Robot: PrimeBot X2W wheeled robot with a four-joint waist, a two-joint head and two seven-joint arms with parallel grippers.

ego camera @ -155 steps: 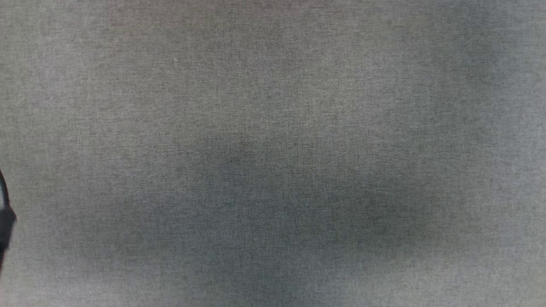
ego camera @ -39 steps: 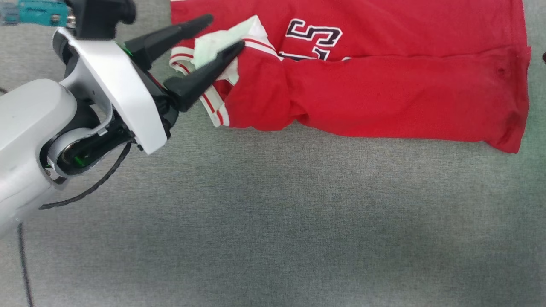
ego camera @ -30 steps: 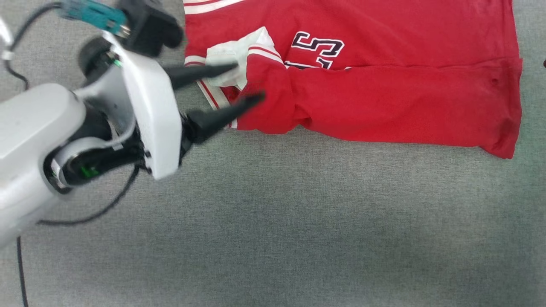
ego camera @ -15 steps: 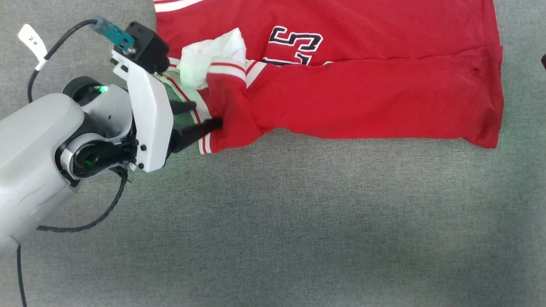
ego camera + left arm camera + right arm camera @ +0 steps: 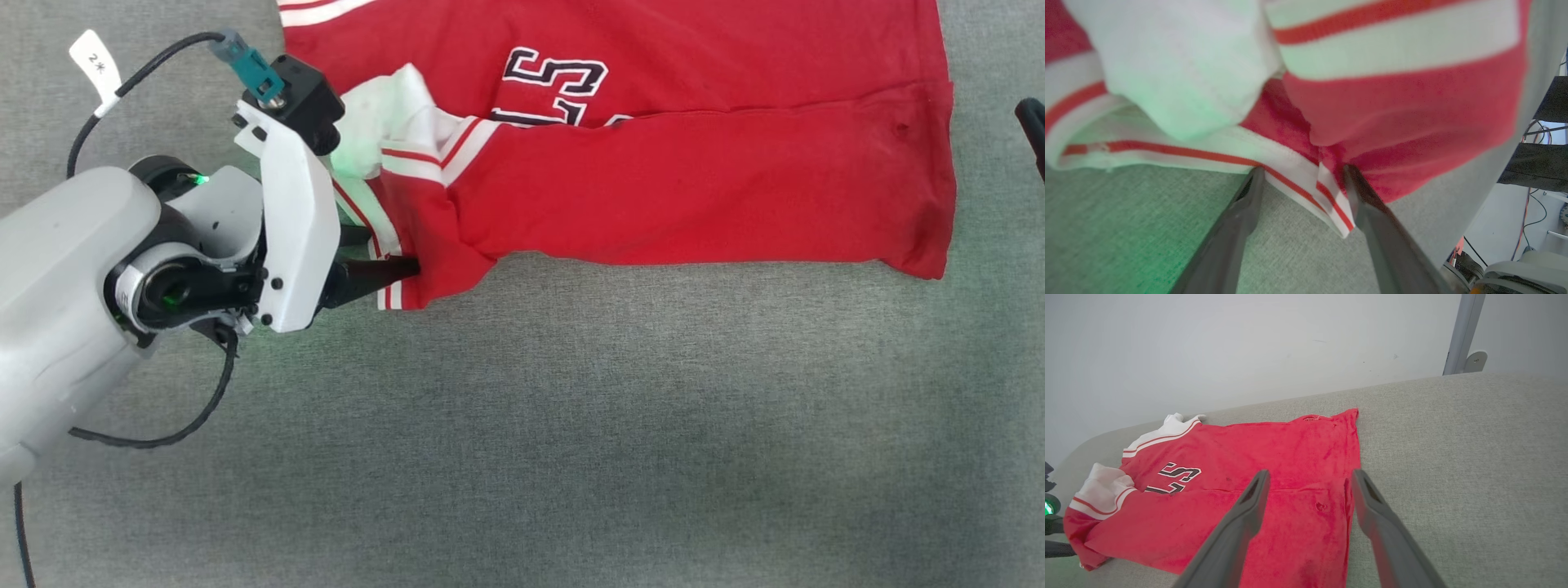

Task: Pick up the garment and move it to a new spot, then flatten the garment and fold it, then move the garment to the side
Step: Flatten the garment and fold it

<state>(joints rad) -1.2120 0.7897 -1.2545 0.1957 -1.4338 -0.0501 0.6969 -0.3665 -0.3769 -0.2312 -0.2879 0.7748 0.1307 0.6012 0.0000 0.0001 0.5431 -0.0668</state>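
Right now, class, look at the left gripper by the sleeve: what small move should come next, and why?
Probably close the left gripper: its open fingers straddle the striped sleeve trim of the garment, so a pinch there should secure it for smoothing.

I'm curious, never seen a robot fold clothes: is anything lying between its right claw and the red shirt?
No: in the head view, a bare strip of grey surface lies between the right gripper and the garment.

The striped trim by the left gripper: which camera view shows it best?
The left wrist view: the striped trim lies close up between the left gripper's open fingers. The head view shows it partly behind that gripper; the right wrist view shows it small, far left.
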